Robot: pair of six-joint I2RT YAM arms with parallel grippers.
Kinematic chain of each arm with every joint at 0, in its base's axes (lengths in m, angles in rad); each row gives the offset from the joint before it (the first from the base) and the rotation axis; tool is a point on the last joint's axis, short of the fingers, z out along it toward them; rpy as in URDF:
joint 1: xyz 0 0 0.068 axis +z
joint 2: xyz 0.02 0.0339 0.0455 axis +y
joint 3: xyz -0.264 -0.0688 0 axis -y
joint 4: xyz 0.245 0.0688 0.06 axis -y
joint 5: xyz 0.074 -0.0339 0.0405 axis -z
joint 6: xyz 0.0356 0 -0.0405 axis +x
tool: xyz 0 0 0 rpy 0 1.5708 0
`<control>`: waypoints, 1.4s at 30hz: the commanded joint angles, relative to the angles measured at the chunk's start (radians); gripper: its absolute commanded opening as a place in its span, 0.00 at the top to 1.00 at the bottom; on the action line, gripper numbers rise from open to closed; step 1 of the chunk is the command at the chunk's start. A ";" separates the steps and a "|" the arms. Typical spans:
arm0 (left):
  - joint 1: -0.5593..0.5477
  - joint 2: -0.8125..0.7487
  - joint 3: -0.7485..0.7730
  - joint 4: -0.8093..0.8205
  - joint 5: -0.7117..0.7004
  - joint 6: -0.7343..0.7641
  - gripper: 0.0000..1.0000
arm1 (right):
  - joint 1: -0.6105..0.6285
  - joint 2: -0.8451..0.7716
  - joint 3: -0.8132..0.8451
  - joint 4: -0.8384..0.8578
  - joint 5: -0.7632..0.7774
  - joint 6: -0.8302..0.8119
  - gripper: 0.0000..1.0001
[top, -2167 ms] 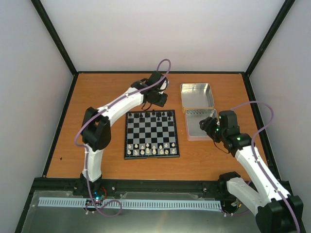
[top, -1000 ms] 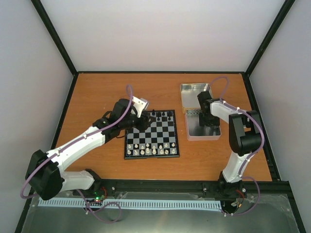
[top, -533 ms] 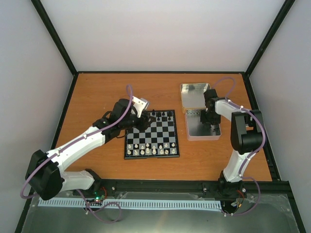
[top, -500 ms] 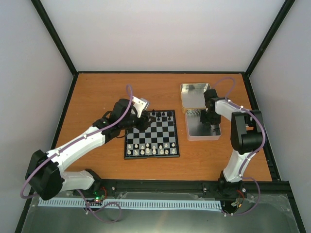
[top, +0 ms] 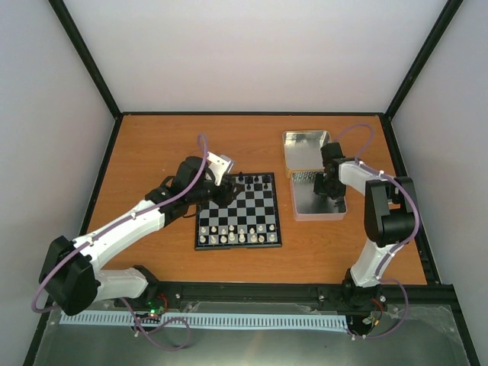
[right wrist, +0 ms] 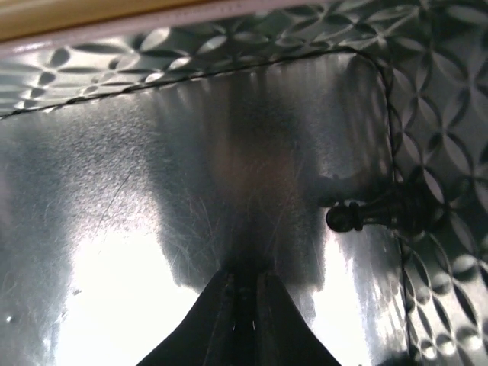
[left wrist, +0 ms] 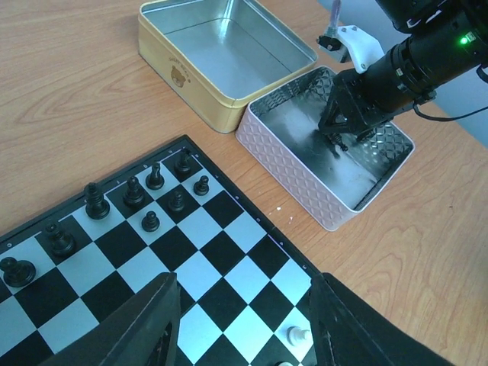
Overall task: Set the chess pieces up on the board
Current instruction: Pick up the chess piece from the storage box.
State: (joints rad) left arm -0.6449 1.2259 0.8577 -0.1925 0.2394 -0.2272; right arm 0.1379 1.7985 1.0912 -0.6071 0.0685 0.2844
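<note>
Overhead and wrist views of an orange wooden bench (top: 152, 145). Since two seconds ago the left arm has come down from beyond the board's far edge to stretch low over its far left corner. The right arm has folded in over the tins. Over the last second only the right fingers changed, closing. The square board (top: 242, 207) lies near the bench's middle, its edges parallel to the bench's edges. Toward the far right corner sits a plain open tin (top: 306, 149), with a patterned tin (top: 305, 204) just beside it on the near side. The left fingers (top: 222, 191) hover apart above the board, holding nothing. The right fingers (right wrist: 245, 284) are pressed together, tips down at the patterned tin's floor; whether they pinch anything cannot be told. Black pieces (left wrist: 134, 191) stand upright on the board's far rows, white pieces (top: 236, 233) on the near rows. One lone black piece (right wrist: 358, 216) lies on its side in the patterned tin, base against the right-hand wall, round head pointing toward the bench's left edge.
</note>
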 commanded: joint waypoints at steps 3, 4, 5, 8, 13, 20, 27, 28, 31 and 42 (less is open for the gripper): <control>0.007 -0.027 -0.007 0.065 0.027 -0.028 0.51 | -0.006 -0.134 -0.088 0.132 -0.066 0.086 0.93; 0.007 -0.024 -0.004 0.070 0.033 -0.034 0.50 | -0.007 -0.161 -0.104 0.154 -0.083 0.104 0.93; 0.007 -0.021 -0.001 0.076 0.042 -0.041 0.50 | -0.006 -0.187 -0.123 0.176 -0.101 0.120 0.93; 0.007 -0.008 0.004 0.123 0.096 -0.085 0.47 | -0.007 -0.260 -0.162 0.228 -0.146 0.181 0.96; -0.008 0.059 0.010 0.252 0.202 -0.177 0.42 | -0.006 -0.381 -0.224 0.296 -0.256 0.323 0.96; -0.156 0.299 0.133 0.382 0.174 -0.208 0.39 | -0.006 -0.630 -0.375 0.408 -0.425 0.624 0.96; -0.259 0.483 0.253 0.536 0.174 -0.237 0.41 | -0.006 -0.826 -0.500 0.408 -0.479 0.905 0.96; -0.272 0.495 0.265 0.545 0.173 -0.230 0.41 | -0.006 -0.844 -0.509 0.402 -0.487 0.927 0.96; -0.297 0.524 0.285 0.557 0.156 -0.208 0.45 | -0.006 -0.882 -0.515 0.377 -0.494 0.965 0.96; -0.320 0.578 0.315 0.537 0.152 -0.247 0.64 | -0.006 -0.888 -0.508 0.370 -0.519 1.022 0.96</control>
State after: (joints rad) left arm -0.9478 1.7908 1.1301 0.3218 0.4034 -0.4641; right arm 0.1379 0.9131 0.5823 -0.2466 -0.4335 1.2648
